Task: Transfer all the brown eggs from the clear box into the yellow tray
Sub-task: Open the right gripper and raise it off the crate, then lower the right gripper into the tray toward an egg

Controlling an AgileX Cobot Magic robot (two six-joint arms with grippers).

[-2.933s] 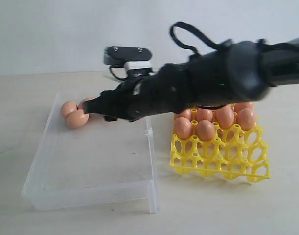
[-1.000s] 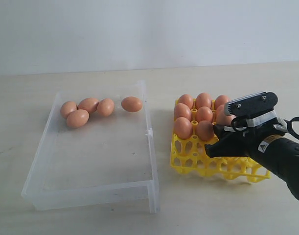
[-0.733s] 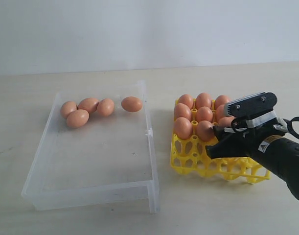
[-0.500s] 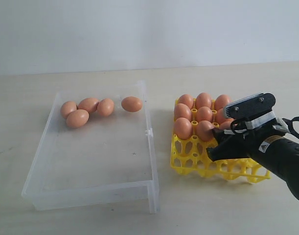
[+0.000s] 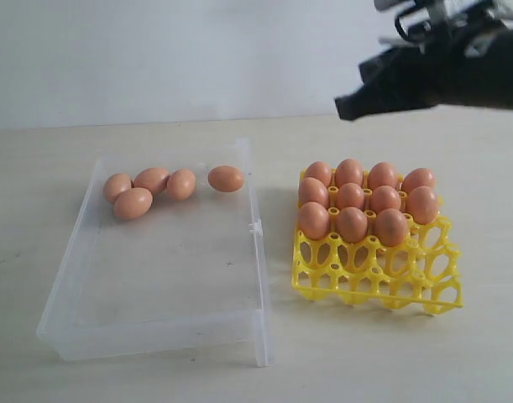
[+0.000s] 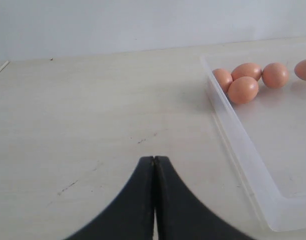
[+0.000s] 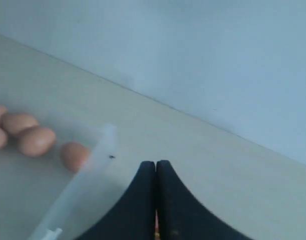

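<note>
- Right pincer (image 5: pixel 347 107) pressed together, empty, raised high near yellow tray's (image 5: pixel 382 287) far side.
- Five brown eggs (image 5: pixel 180 183) lying at far end of clear box (image 5: pixel 155 337).
- Spread wide, descend, close gently on lone egg (image 5: pixel 226 178) nearest tray.

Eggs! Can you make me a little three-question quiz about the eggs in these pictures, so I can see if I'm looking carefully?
1. How many brown eggs lie in the clear box?
2. True or false: the right gripper is holding an egg.
3. The row of the yellow tray nearest the exterior camera holds: A) four eggs, B) two eggs, C) no eggs.

Key
1. Five.
2. False: its jaws are shut with nothing between them.
3. C.
</note>
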